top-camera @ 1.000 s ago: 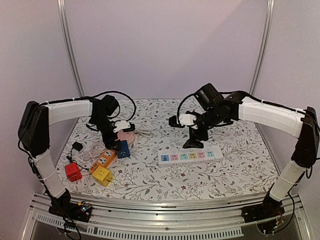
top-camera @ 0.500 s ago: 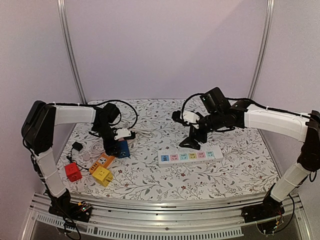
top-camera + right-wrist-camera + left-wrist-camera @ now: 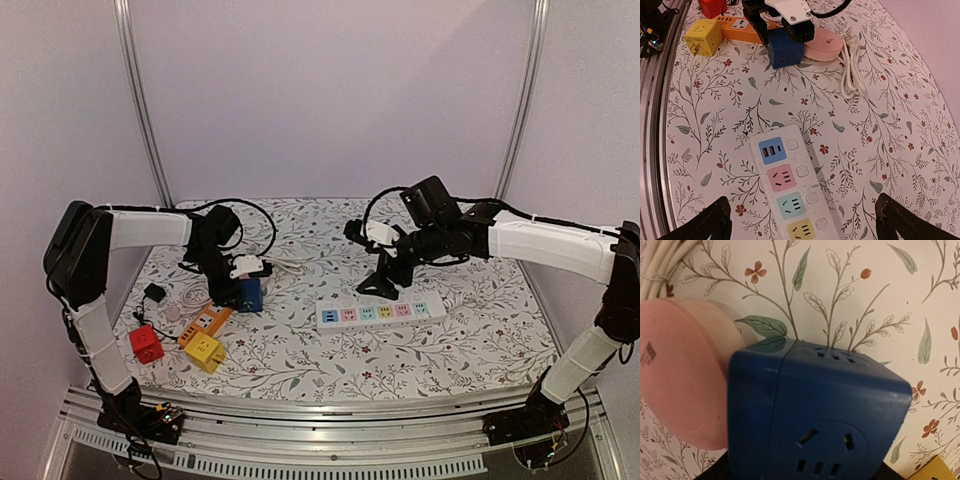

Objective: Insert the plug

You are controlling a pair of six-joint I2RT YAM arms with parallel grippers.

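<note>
The left hand [image 3: 781,30] straddles the blue cube adapter [image 3: 815,425], one finger on each side; whether the fingers press on it cannot be told. The adapter rests on the bench [image 3: 300,360] at 9 o'clock from the white power strip [image 3: 380,312], well apart from it, and touches a pink round reel [image 3: 680,380] bearing a small dark mark too blurred to read. The right hand [image 3: 385,280] hangs at the strip's 12 o'clock side, fingers spread wide, holding nothing.
</note>
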